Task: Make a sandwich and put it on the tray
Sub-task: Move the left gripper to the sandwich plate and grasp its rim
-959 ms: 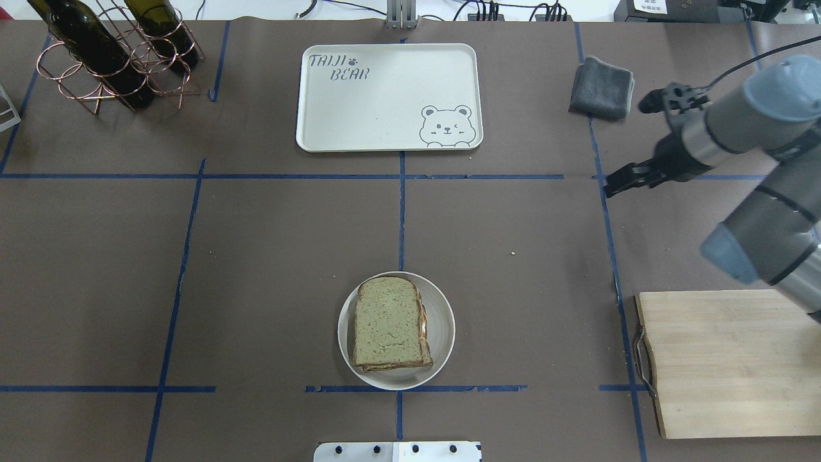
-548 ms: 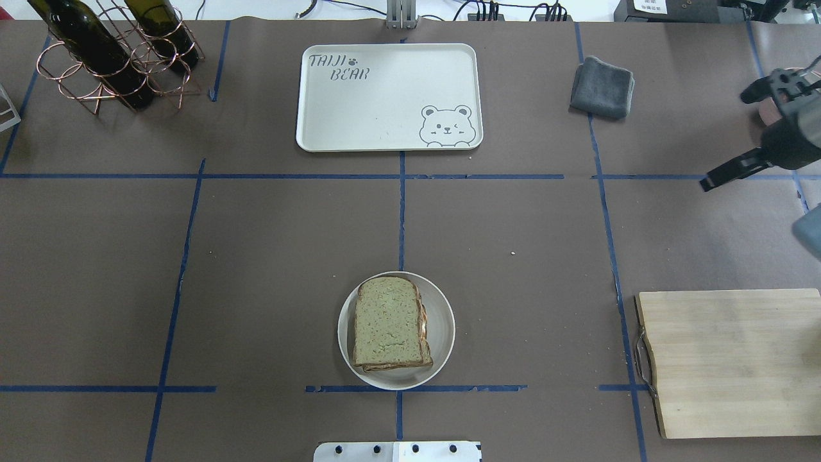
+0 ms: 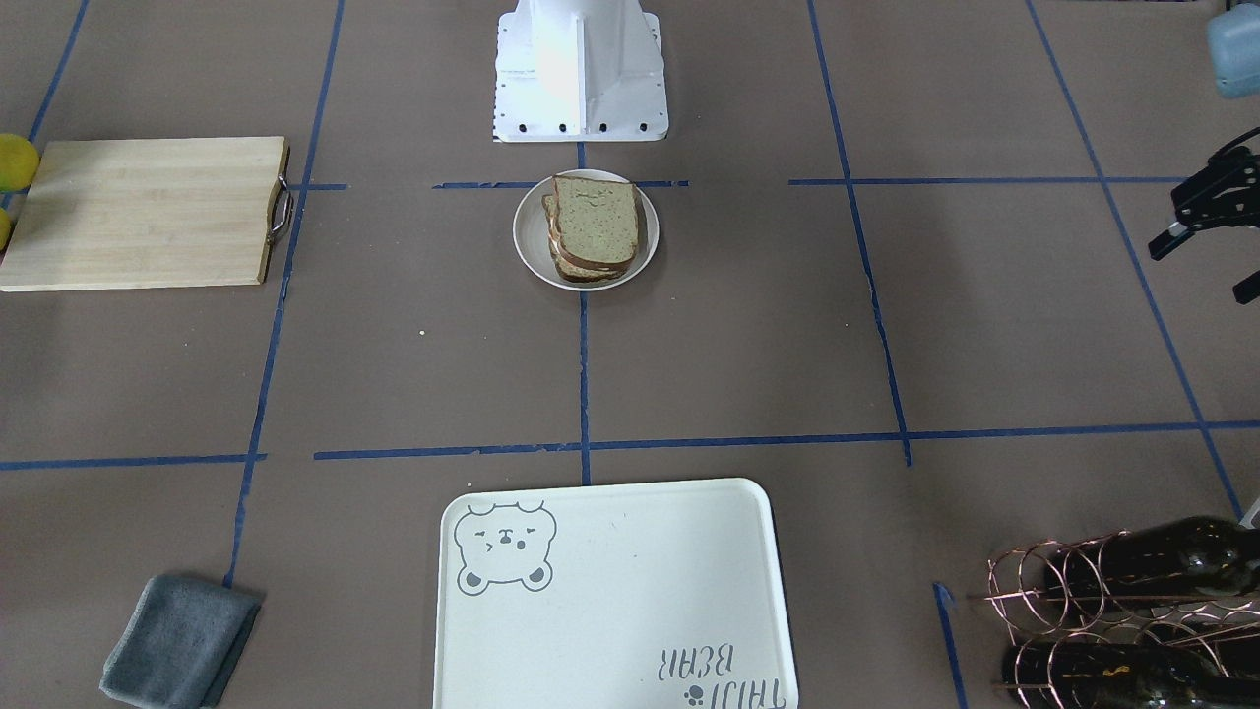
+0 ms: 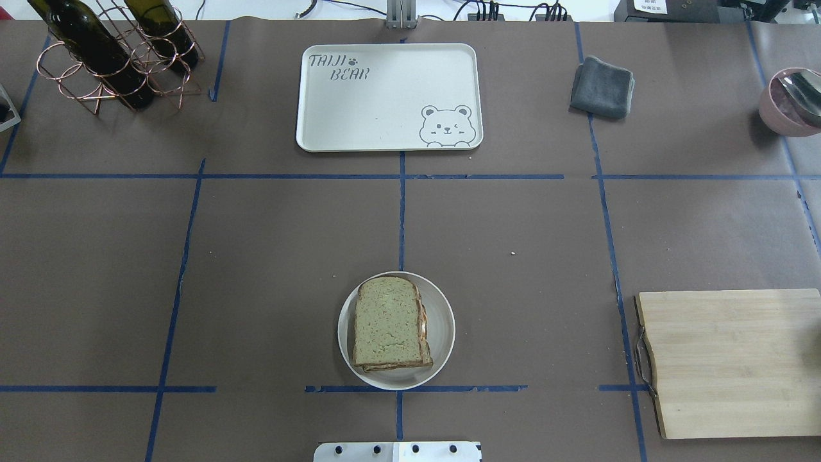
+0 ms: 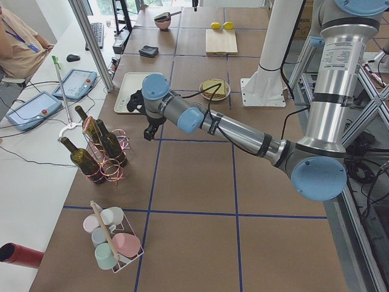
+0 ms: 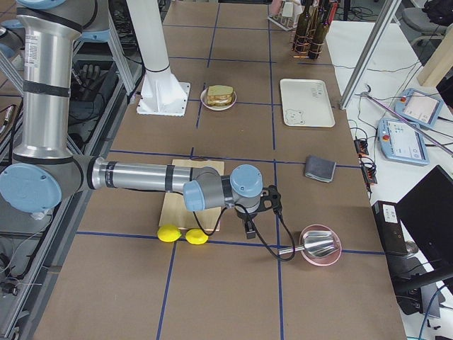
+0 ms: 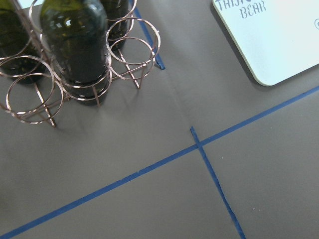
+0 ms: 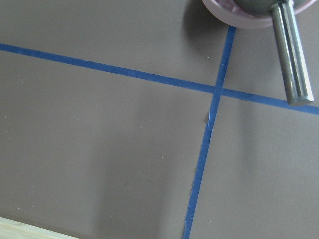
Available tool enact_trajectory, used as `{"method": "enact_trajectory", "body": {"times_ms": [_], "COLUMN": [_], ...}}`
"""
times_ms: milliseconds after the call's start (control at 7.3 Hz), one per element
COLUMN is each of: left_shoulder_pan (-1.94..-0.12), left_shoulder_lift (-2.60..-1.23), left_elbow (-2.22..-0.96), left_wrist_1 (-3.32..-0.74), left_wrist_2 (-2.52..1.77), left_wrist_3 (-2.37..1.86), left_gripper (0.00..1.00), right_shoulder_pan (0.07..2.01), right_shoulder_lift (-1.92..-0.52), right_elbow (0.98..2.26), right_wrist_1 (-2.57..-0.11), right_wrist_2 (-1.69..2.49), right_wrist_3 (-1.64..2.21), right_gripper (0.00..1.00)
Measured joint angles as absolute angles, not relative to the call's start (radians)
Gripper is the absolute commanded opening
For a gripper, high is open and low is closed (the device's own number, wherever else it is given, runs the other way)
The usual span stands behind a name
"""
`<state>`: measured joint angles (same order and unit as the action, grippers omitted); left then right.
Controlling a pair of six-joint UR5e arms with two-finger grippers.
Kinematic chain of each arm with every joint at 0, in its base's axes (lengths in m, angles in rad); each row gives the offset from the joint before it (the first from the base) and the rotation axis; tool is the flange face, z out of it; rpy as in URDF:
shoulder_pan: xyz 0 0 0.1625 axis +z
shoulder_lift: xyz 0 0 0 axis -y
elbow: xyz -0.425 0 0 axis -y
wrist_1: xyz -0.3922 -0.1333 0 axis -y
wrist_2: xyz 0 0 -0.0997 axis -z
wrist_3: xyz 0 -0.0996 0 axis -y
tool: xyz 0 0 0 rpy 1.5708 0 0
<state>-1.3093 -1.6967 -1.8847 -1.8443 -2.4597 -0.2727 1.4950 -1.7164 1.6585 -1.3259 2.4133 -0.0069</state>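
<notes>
The sandwich is a stack of greenish-tan bread slices with a bit of white egg at its right edge. It lies on a small round white plate near the robot's base. The white bear-face tray lies bare at the far middle of the table. My left gripper hovers open and empty near the wine rack, far from both. My right gripper hangs over bare table between the cutting board and a pink bowl; it is open.
A wooden cutting board lies at the near right, with two lemons beside it. A folded grey cloth and a pink bowl with a ladle sit far right. A copper rack with wine bottles stands far left.
My right arm has drawn back to the right and left the overhead view, uncovering the pink bowl. The sandwich, plate and tray have not moved.
</notes>
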Motion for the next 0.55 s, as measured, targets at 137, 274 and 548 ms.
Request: {"method": "enact_trajectory", "body": {"times_ms": [137, 274, 548], "left_shoulder_pan": [-1.211, -1.121, -0.935], "left_shoulder_lift": [-1.706, -1.721, -1.773], "left_elbow": [-1.931, -1.973, -2.031], "left_wrist_1": [-1.872, -1.883, -1.888], "left_wrist_2": [-2.399, -2.347, -2.224], "left_wrist_3": [-0.395, -0.518, -0.805], "left_gripper": [1.0, 1.0, 1.0], "right_shoulder_pan": [1.492, 1.485, 1.497], "right_shoulder_lift": [-1.721, -1.721, -1.712], "right_elbow": [1.66, 1.662, 1.664], "right_wrist_1": [-1.338, -1.354, -1.434], "right_wrist_2": [2.413, 2.411, 2.379], "right_wrist_3": [-0.008, -0.014, -0.105], "right_gripper": [1.0, 1.0, 1.0]}}
